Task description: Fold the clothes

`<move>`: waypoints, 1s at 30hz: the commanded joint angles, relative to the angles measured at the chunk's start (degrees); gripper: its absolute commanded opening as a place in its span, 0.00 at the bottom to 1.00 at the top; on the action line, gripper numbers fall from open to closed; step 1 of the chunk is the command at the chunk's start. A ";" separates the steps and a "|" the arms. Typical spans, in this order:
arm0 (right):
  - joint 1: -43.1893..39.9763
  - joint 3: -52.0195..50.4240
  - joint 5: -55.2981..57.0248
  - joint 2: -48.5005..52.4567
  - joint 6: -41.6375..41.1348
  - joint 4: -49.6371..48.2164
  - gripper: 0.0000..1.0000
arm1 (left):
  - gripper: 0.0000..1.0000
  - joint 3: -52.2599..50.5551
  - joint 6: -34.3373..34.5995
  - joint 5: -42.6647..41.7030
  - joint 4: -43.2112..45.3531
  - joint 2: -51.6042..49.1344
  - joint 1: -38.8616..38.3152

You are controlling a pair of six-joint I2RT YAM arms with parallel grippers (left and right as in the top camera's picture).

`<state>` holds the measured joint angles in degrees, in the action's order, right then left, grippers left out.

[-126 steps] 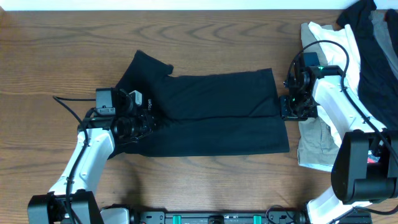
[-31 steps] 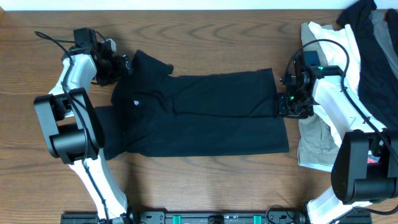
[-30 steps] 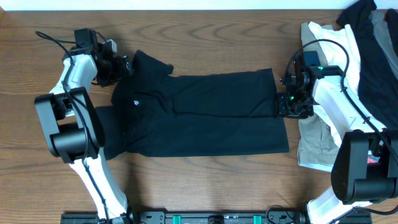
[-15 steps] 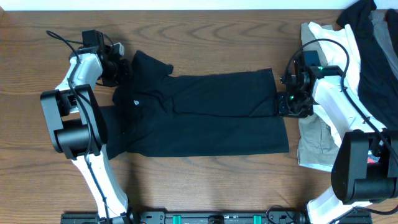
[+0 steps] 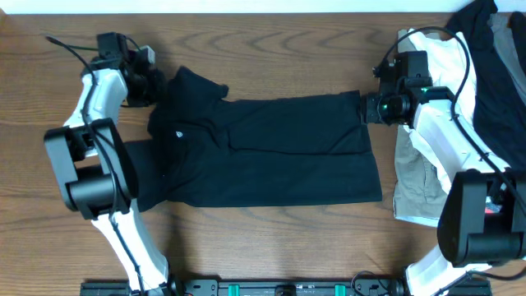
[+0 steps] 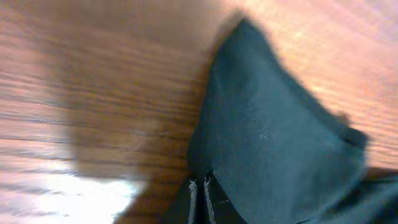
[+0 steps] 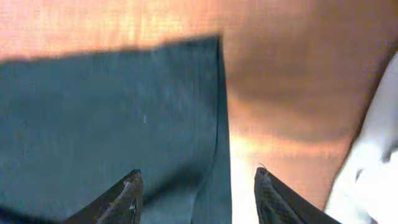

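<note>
Brown wood-grain table [image 5: 279,41] fills the overhead view. On it we count one black shirt [image 5: 271,156], spread flat across the middle with its sleeves toward the left. At the right edge we make out a heap of other clothes: one white garment [image 5: 427,49], one dark garment [image 5: 501,74] lying partly over it, and one beige piece [image 5: 415,193] nearer the front. We count two arms, one at each end of the shirt.

Our left gripper [image 5: 153,82] sits at the shirt's far left corner, by the upper sleeve. Through its blurred wrist camera we see the jaws pressed together, with the dark cloth drawn in to them, so we read it as pinching the sleeve edge.

Our right gripper [image 5: 367,108] is at the shirt's far right corner. Its wrist camera shows the fingers [image 7: 127,196] spread wide, the hem's corner lying between them and nothing gripped.
</note>
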<state>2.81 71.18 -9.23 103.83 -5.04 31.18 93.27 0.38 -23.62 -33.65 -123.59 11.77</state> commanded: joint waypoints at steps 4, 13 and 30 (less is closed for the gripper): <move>-0.39 0.07 -1.68 6.91 -0.94 -7.28 0.53 | 0.06 0.28 3.10 0.24 -0.59 1.88 0.37; -0.39 0.07 -7.32 15.78 -1.90 -19.21 0.62 | 0.06 0.28 3.54 0.24 -2.16 1.88 0.33; -0.55 0.07 -7.30 20.15 -4.15 -22.16 0.02 | 0.06 0.28 3.54 0.24 -4.61 1.88 0.33</move>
<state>2.20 72.38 -16.60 120.68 -8.43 7.31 93.30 3.22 -23.62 -37.65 -122.26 11.90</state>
